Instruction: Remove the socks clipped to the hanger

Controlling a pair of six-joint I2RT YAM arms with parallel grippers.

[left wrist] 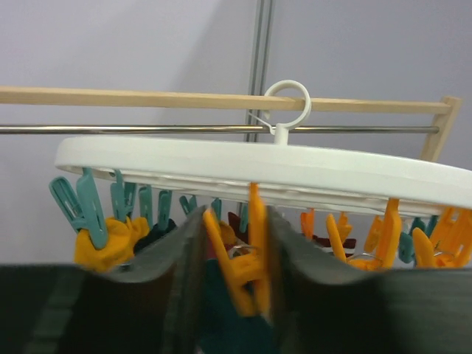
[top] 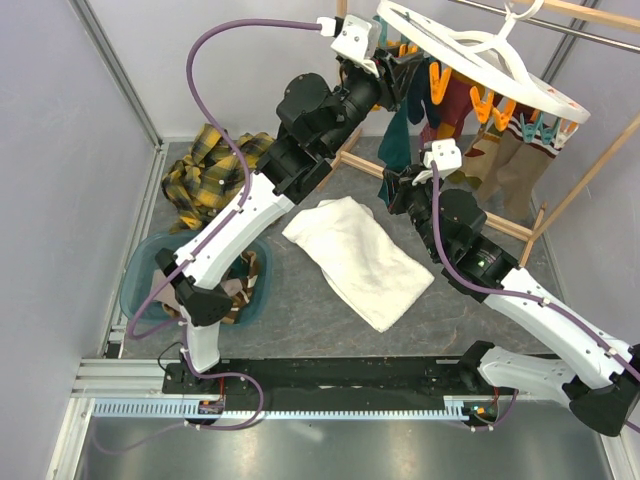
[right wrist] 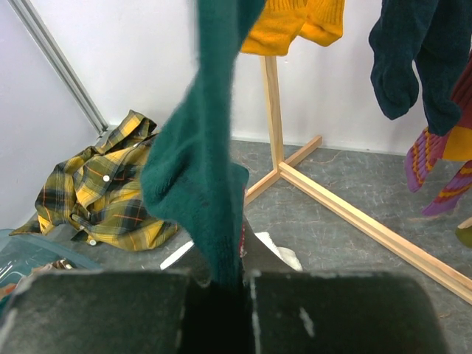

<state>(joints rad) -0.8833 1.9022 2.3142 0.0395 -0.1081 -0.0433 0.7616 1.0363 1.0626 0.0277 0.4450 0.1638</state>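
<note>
The white oval hanger [top: 520, 80] hangs at the top right, with orange and teal clips under its ring [left wrist: 295, 166]. Several socks hang from it: dark teal [top: 393, 140], maroon [top: 455, 105] and tan [top: 515, 170]. My left gripper [top: 388, 78] is raised under the ring's left end. In the left wrist view it [left wrist: 236, 221] is shut on an orange clip [left wrist: 251, 258] that holds dark teal fabric. My right gripper [top: 392, 188] is lower. In the right wrist view it [right wrist: 221, 273] is shut on the bottom of the hanging dark teal sock [right wrist: 199, 169]. Mustard [right wrist: 295, 26], navy [right wrist: 413, 59] and maroon-striped [right wrist: 435, 169] socks hang behind.
A yellow-black plaid shirt [top: 205, 175] lies at the back left. A white towel [top: 360, 260] lies mid-table. A teal basin [top: 140, 275] holding socks sits at the left. The wooden rack frame [top: 500, 222] stands under the hanger, with its base bars on the floor [right wrist: 354, 214].
</note>
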